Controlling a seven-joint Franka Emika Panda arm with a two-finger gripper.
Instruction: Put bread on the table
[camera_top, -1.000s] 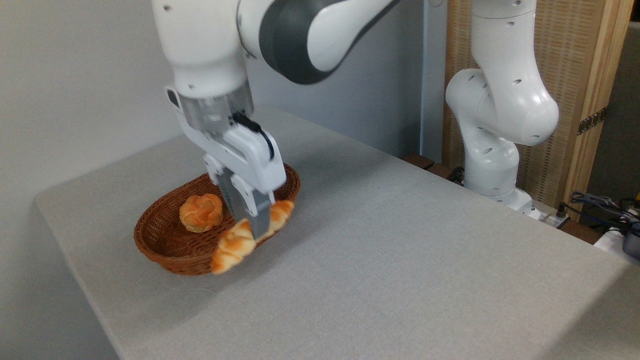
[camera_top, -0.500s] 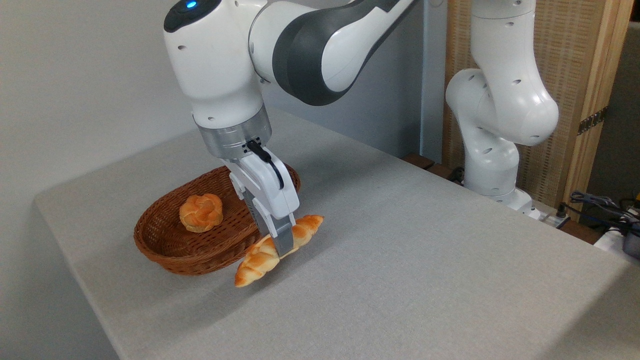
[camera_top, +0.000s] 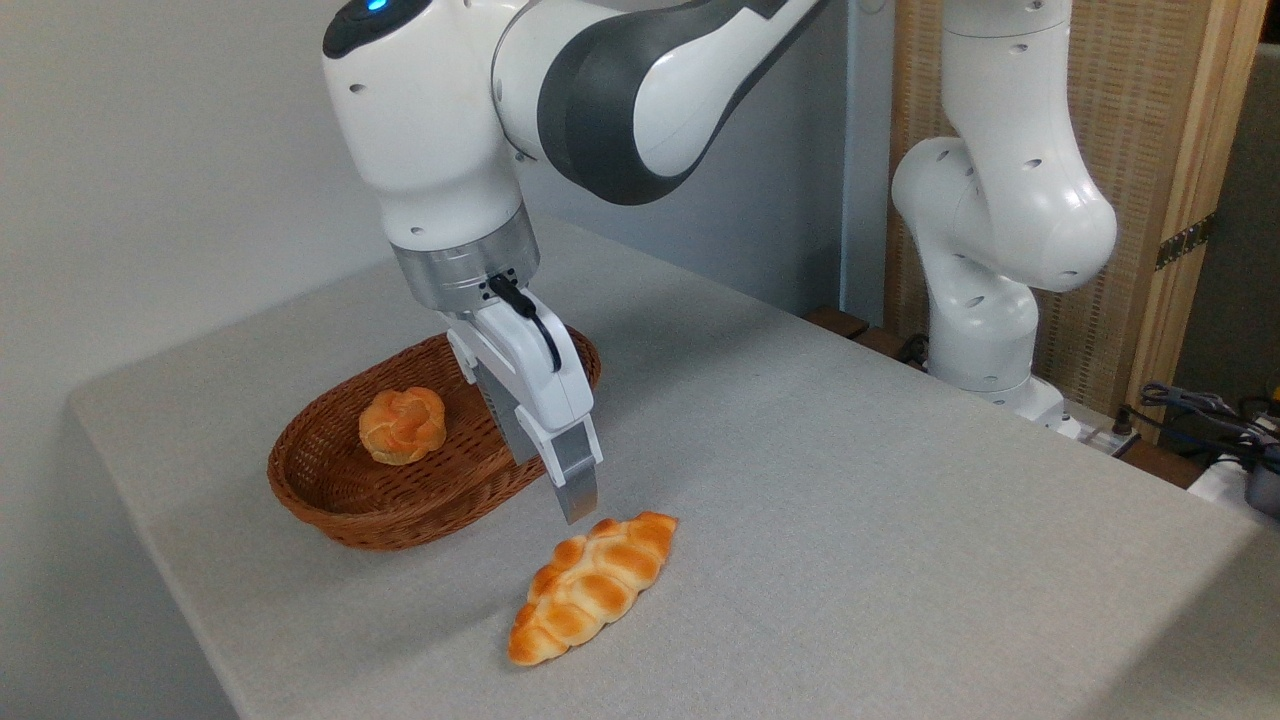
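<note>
the bread (camera_top: 592, 587) lies flat on the table (camera_top: 850, 480), on the grey cloth just in front of the wicker basket (camera_top: 330, 490) and apart from its rim, its long axis running diagonally from lower left to upper right. the gripper (camera_top: 577, 505) hangs just above the loaf's upper end, holding nothing; only one finger shows clearly from this side, but the jaws stand wide open. inside the basket sits a small knotted bun (camera_top: 402, 424), toward its left half, with the gripper body crossing in front of the basket's right end. the arm's base column (camera_top: 1000, 250) stands at the table's far right edge, before a slatted wooden panel (camera_top: 1150, 150), and a tangle of cables (camera_top: 1200, 420) lies near the right border. the cloth around the loaf is bare.
</note>
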